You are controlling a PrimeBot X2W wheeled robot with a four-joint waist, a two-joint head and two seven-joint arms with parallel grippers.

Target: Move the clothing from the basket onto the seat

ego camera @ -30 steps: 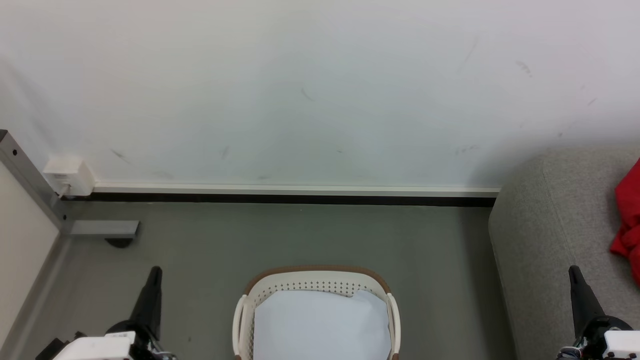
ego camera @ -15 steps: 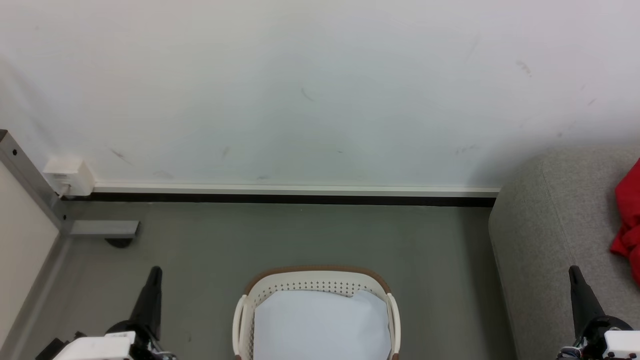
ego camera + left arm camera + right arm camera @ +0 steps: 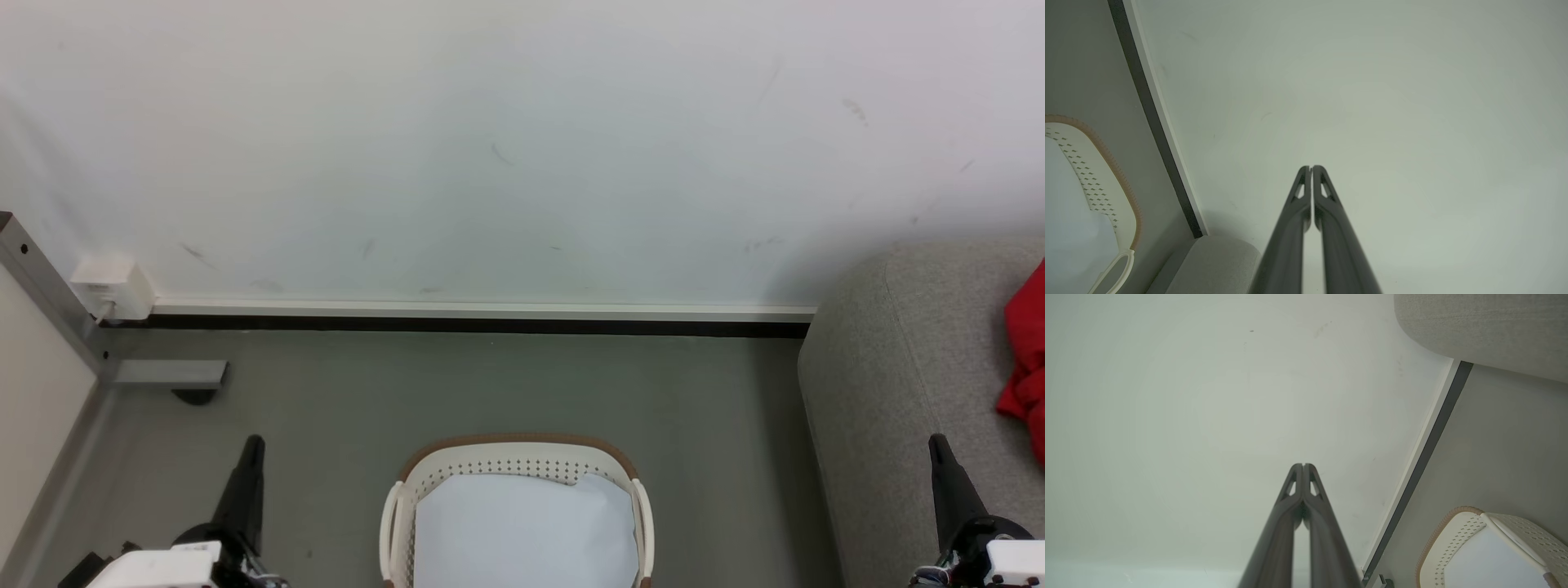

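Red clothes [image 3: 1027,359]: lying on the seat, at the far right edge.
Seat [image 3: 882,392]: big grey sofa, right of the basket.
Basket [image 3: 516,447]: on the floor [image 3: 490,384], with a white sheet [image 3: 522,531] inside.
Left fingers [image 3: 1290,245]: closed tight, holding nothing, left of the basket.
Right fingers [image 3: 1278,539]: closed tight, holding nothing.

Head view: basket [image 3: 518,454] at bottom centre, on the floor [image 3: 490,384], w/ a sheet [image 3: 522,531] lying in it. Seat [image 3: 882,392] at lower right, w/ clothing [image 3: 1027,359] on it at the right edge. Wall [image 3: 522,147] across the top half, behind basket & seat. Left claw [image 3: 253,445] bottom left, apart from the basket; right claw [image 3: 937,445] bottom right, over the seat. Wall box [image 3: 113,287] mid left.
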